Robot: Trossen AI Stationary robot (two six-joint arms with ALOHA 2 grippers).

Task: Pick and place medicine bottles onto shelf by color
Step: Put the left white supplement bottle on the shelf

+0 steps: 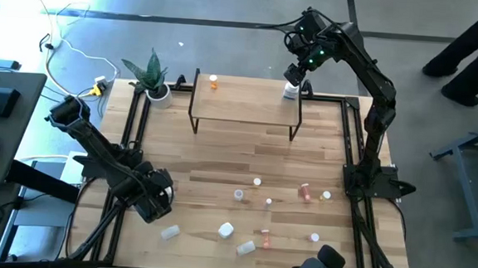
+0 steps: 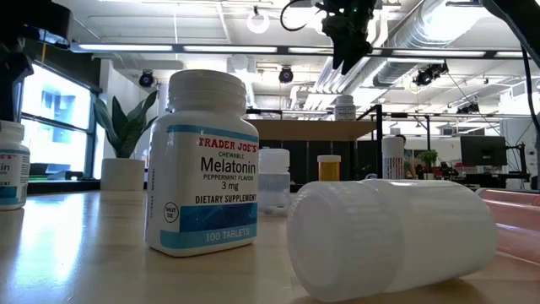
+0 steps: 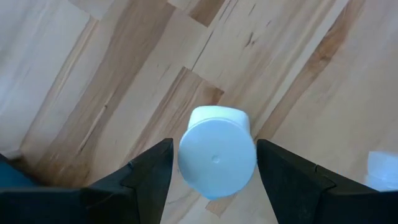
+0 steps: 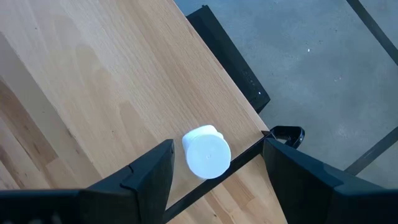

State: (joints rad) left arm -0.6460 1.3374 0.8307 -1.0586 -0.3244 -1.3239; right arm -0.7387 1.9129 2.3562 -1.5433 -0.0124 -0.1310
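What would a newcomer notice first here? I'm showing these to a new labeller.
In the low view, a Trader Joe's Melatonin bottle looms upright beside a toppled white bottle. From above, the right gripper hovers open over a white bottle at the shelf corner, while the left gripper straddles a white-capped bottle.

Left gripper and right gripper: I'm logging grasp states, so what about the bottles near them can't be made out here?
- Left gripper: a white bottle sits between the open fingers; contact cannot be told, since the cap hides the bottle's lower part.
- Right gripper: open above a white bottle on the shelf; only the cap shows, label hidden.
- High view: table bottles' labels too small.
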